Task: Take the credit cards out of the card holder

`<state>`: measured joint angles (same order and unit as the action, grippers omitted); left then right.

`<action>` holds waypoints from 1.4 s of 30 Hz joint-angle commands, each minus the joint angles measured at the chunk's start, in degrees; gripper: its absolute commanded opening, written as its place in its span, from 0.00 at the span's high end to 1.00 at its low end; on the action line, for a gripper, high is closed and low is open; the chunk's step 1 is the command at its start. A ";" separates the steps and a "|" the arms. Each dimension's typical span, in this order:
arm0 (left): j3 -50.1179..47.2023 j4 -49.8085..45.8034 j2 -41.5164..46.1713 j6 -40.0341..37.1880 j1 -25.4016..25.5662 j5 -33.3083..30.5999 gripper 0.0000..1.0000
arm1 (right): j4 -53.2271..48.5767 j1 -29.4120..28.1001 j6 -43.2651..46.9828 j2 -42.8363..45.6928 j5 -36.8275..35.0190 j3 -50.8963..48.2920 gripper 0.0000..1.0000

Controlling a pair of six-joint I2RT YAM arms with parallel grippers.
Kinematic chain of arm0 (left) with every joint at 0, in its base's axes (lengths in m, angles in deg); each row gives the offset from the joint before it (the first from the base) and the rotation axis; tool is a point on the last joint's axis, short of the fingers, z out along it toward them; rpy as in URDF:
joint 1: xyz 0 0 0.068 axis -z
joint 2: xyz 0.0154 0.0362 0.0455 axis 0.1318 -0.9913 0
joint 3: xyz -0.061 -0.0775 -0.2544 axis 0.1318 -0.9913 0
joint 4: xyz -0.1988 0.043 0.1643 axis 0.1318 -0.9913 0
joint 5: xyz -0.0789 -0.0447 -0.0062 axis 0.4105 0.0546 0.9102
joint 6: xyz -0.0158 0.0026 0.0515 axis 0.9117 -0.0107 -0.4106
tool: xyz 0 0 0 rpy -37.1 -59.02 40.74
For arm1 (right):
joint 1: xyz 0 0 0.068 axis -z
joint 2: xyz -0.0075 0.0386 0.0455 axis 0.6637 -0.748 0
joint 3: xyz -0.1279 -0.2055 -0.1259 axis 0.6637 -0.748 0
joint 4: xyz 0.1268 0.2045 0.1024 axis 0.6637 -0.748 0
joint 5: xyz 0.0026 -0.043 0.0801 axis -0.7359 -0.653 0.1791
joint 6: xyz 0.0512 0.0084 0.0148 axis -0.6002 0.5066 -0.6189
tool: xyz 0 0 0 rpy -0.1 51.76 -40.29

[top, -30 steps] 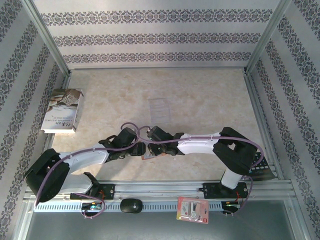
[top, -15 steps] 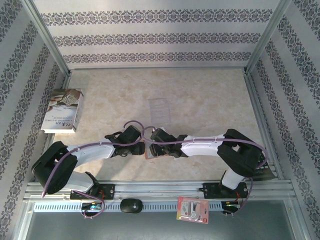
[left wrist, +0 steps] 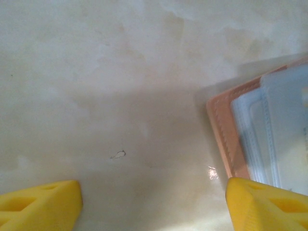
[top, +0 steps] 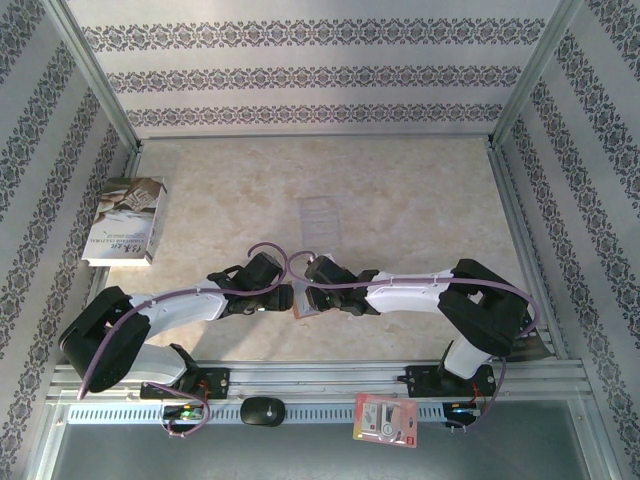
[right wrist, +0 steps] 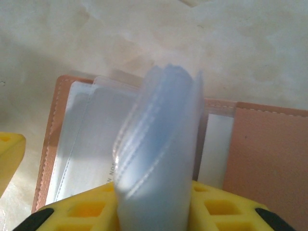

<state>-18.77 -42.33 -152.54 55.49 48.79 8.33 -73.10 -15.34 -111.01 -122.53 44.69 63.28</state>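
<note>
Left end effector (left wrist: 154, 192) released above the counter (left wrist: 120, 86); right end effector (top: 306, 298) grip: cannot tell.
Card holder (right wrist: 262, 159) open at left's 3 o'clock, clear pockets (right wrist: 159, 134) upright.

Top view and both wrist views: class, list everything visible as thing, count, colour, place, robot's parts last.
table: one, beige marbled, centre
card holder: one, orange-brown, open on table, front centre
pocket leaves: several, bluish-clear, standing up from card holder
book: one, white-grey, table's left edge
clear sleeve: one, transparent, mid-table
packet: one, red-and-white, front rail
round object: one, black, front rail
left gripper: one, yellow fingers, open beside card holder
right gripper: one, yellow fingers, at pocket leaves
</note>
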 commanded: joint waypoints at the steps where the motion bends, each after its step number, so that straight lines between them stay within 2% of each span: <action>1: -0.69 15.99 -3.57 -0.84 1.94 6.50 0.20 | 1.02 0.43 0.96 0.35 1.83 -0.25 0.69; 8: -0.81 18.58 -0.62 -1.50 3.66 4.80 0.19 | 1.88 0.40 0.80 0.83 2.41 -0.41 0.69; 16: 0.15 21.28 -4.52 -1.20 4.52 4.56 0.15 | 2.44 0.46 0.53 1.14 2.68 -0.77 0.67; 24: 0.52 22.55 -3.96 -2.28 5.61 3.94 0.13 | 2.39 0.54 0.36 1.00 2.64 -0.76 0.67; 31: -0.57 23.89 3.85 -3.66 7.05 1.57 0.25 | 2.56 0.71 0.12 0.95 2.63 -0.85 0.67; 39: 0.29 18.98 -0.27 -2.43 7.13 1.12 0.39 | 2.50 0.66 0.15 0.79 2.56 -0.50 0.67; 42: 0.59 16.55 -1.02 -2.42 7.11 -0.55 0.39 | 2.50 0.68 0.09 0.71 2.61 -0.50 0.67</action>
<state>-20.08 -28.12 -152.25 52.77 54.73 8.01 -72.47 -14.01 -111.25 -122.05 45.63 62.80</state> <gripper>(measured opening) 0.611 0.328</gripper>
